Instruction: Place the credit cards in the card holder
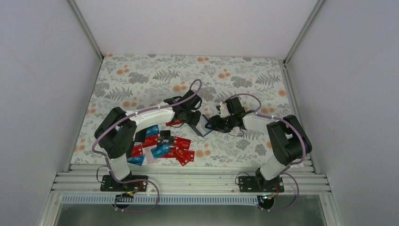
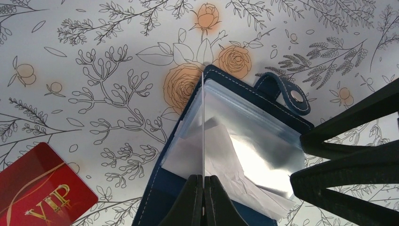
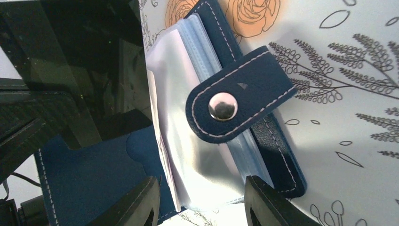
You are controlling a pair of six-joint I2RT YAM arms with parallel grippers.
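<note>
Overhead view: bright, even, diffuse light from above. Soft shadows lie under the arms (image 1: 117,132) on the worktop (image 1: 141,80). The credit cards (image 1: 162,146) are too small for fine detail. Left wrist view: the floral print is crisp. White glare runs across the clear sleeves of the card holder (image 2: 263,141). The right end effector (image 2: 297,157) shows as a flat black silhouette, and the near fingers at the bottom edge are soft. Right wrist view: a bright spot sits on the snap stud (image 3: 222,106). The glossy black card (image 3: 80,56) mirrors dim shapes. The holder's grey shadow falls to the right.

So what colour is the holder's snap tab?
The snap tab is navy, pale stitching; clearest from right wrist.
</note>
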